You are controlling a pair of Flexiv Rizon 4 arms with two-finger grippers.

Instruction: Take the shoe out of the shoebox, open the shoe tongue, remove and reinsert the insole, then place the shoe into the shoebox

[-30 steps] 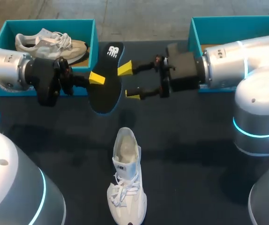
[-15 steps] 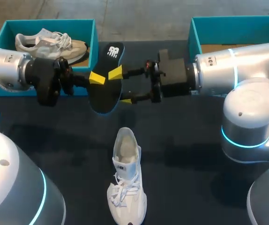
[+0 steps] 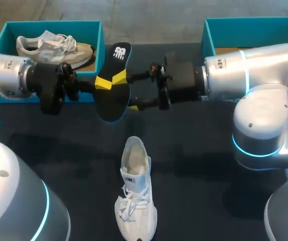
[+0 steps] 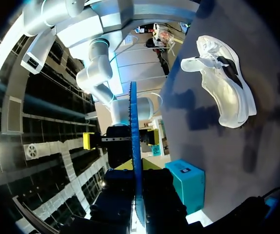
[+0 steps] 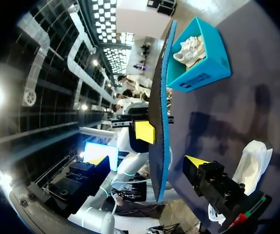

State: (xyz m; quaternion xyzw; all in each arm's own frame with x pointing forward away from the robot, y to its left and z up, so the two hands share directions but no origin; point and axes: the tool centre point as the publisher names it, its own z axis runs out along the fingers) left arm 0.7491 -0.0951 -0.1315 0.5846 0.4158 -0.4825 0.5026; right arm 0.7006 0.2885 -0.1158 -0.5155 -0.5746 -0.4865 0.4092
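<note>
Shoes number 2, white shoe on the table, other shoe in 1 of 2 shoeboxes; left gripper clamps 1 insole, right gripper gapes around it.

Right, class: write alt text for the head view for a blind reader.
The left gripper holds a flat black insole above the dark table, the open right gripper straddling it. A white lace-up sneaker lies nearer the camera. Behind stand a teal left shoebox, holding a beige sneaker, and a teal right shoebox.
</note>
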